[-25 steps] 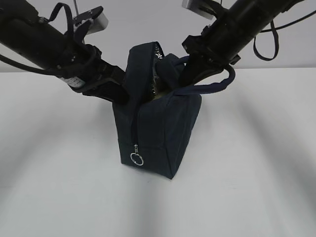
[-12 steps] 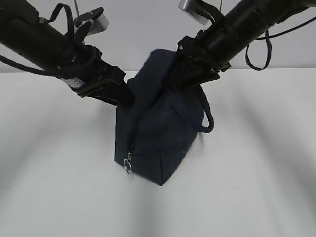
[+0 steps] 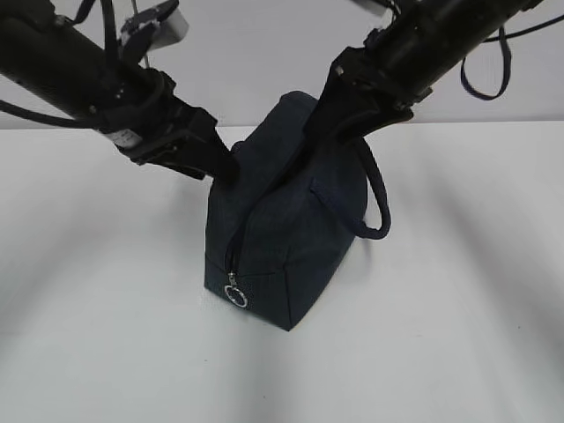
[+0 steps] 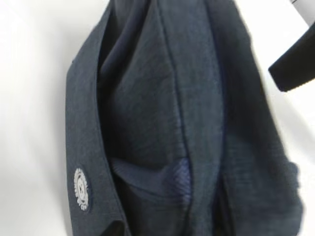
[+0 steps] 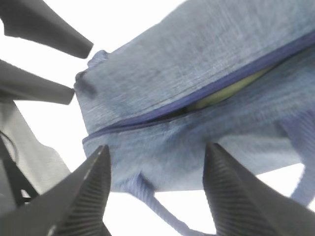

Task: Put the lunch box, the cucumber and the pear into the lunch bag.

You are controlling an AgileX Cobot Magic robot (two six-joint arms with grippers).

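The navy lunch bag [image 3: 282, 233] stands on the white table, its zipper pull ring [image 3: 235, 296] low on the near end and its handle [image 3: 381, 207] hanging to the right. My left gripper [image 3: 227, 172] is part open against the bag's upper left end. Its fingers [image 5: 59, 39] show in the right wrist view with the bag's corner between the tips. Bag fabric [image 4: 187, 123] fills the left wrist view. My right gripper [image 5: 157, 167] is open and empty just above the bag's top [image 3: 322, 132]. Something pale yellow-green [image 5: 226, 91] shows through the zipper slit. I cannot tell which item it is. The lunch box, cucumber and pear are otherwise hidden.
The white table [image 3: 458, 308] spreads all round the bag, with a pale wall behind. Both black arms reach in from the upper corners and meet over the bag.
My right gripper has come up out of the bag's opening. The raised flap has dropped shut, the handle has fallen to the right, and the bag has shifted slightly left.
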